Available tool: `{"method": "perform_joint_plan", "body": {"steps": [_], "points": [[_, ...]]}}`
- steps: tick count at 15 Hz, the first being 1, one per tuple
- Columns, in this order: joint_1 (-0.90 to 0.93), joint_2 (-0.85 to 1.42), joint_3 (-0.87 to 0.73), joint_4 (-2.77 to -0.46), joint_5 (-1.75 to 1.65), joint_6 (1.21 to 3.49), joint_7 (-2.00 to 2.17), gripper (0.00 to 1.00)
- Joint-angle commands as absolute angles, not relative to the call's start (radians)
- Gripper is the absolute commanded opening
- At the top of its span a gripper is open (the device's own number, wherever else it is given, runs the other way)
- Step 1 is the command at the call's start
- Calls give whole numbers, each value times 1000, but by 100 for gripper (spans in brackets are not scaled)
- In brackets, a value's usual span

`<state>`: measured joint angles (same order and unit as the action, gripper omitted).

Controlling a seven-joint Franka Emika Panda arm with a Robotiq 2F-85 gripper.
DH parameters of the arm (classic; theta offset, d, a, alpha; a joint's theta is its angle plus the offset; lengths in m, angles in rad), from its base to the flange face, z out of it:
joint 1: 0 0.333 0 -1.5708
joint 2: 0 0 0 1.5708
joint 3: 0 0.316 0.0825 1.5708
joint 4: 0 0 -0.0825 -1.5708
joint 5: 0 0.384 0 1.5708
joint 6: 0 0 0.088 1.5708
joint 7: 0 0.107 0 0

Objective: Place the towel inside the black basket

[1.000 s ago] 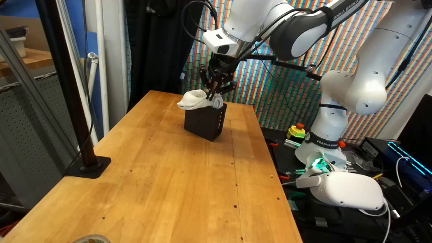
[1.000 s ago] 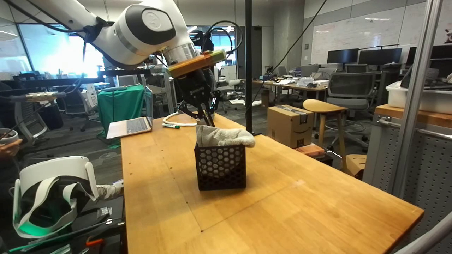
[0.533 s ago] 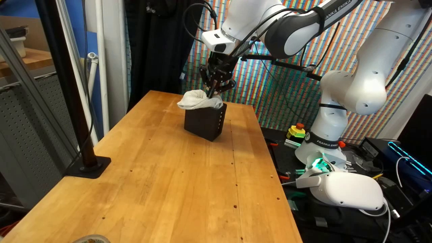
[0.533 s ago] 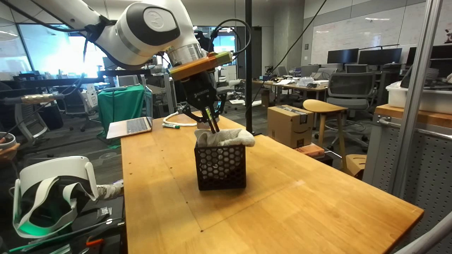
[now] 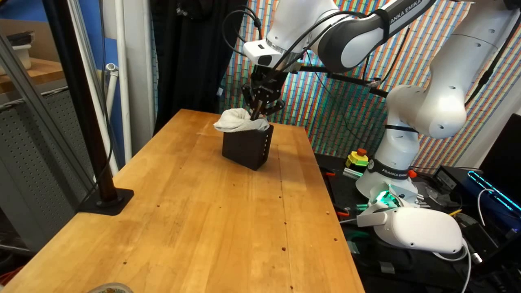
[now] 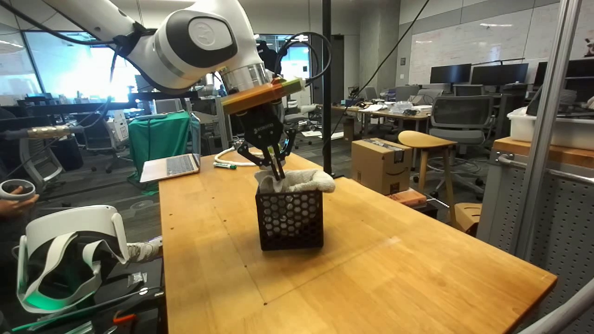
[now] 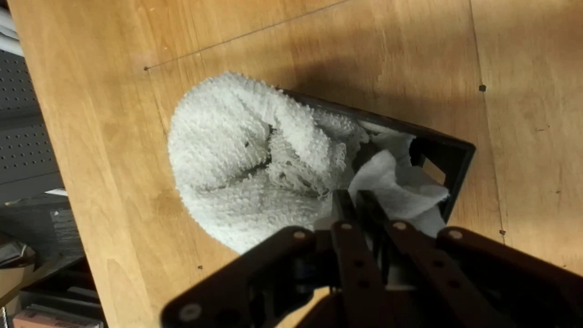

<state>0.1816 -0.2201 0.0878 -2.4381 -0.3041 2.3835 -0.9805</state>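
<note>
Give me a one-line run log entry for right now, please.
black basket: upright on table; towel: partly inside, overhanging one side; fingers: slightly open, tips at towel; placement: looks unfinished

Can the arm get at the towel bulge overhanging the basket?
Probably yes: the towel bulges past the black basket, with nothing visible blocking that part from above. The jaws are close but only slightly open; gripping would need opening them wider first.

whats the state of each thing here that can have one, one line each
Black basket: upright, one corner of its mouth uncovered
Towel: crumpled, partly inside the basket, partly bulging over its rim
Gripper: slightly open, tips down at the towel; whether it pinches any cloth, can't tell
Laptop: open, keyboard showing
Cardboard box: closed, tape across its top
Stop button: pressed or not, can't tell
</note>
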Motion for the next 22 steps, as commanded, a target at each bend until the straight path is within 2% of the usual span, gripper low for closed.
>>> {"method": "perform_joint_plan", "body": {"steps": [1,17,22], "points": [[180,-176,94,-2421,-292,2391,-979,11],[122,47,90,-2313,-289,2279,-979,11],[121,55,96,-2280,-296,2229,-975,11]]}}
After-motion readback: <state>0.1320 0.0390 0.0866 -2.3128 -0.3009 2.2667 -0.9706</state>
